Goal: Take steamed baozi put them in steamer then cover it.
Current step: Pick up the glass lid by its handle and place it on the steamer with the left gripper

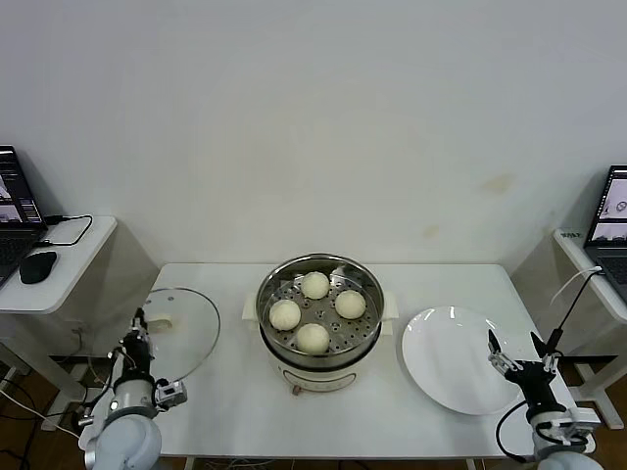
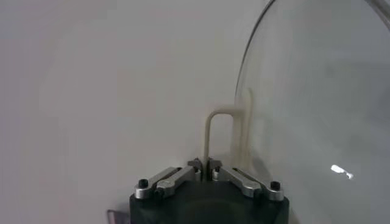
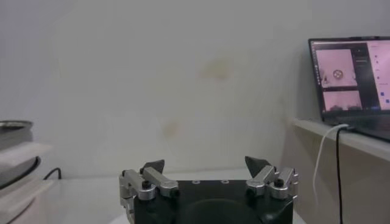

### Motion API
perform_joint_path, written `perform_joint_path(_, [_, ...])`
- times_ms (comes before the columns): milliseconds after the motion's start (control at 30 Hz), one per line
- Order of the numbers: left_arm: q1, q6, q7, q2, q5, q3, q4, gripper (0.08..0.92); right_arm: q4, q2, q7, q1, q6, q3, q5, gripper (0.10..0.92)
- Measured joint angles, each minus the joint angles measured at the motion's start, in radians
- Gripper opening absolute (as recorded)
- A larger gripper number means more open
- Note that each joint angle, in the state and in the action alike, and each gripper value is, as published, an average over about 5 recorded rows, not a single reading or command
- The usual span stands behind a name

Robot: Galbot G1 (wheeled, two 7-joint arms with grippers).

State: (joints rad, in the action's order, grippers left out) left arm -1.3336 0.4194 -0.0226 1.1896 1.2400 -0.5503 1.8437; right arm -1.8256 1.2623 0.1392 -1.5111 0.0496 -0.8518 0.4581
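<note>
The steamer [image 1: 320,259] stands at the table's middle with four baozi on its perforated tray: one at the back [image 1: 314,285], one at the left [image 1: 285,314], one at the right [image 1: 350,304] and one at the front [image 1: 313,338]. The cover [image 1: 191,333] is at the table's left edge. My left gripper [image 1: 140,328] is shut on its cream handle [image 2: 210,131], with the glass [image 2: 317,91] beside the jaws [image 2: 204,164]. My right gripper [image 1: 519,348] is open and empty [image 3: 206,164] at the right of the white plate. The steamer's edge also shows in the right wrist view [image 3: 15,137].
An empty white plate [image 1: 441,362] lies right of the steamer. A side table at the left holds a laptop [image 1: 15,211] and a black mouse [image 1: 37,266]. Another laptop [image 1: 612,220] with a white cable sits on a side table at the right.
</note>
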Motion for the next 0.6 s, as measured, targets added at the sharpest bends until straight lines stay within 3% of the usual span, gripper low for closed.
perform_joint_path(267, [0.000,0.087,-0.118,0.031,0.085,0.027,0.160,0.134,-0.009,0.022,-0.002,0.003,-0.016,0.001,-0.041,0.823])
perform_joint_path(600, [0.030,0.124,-0.198,0.112,0.187,0.120,0.270,0.134,-0.020,0.056,0.003,-0.014,-0.018,-0.002,-0.116,0.823])
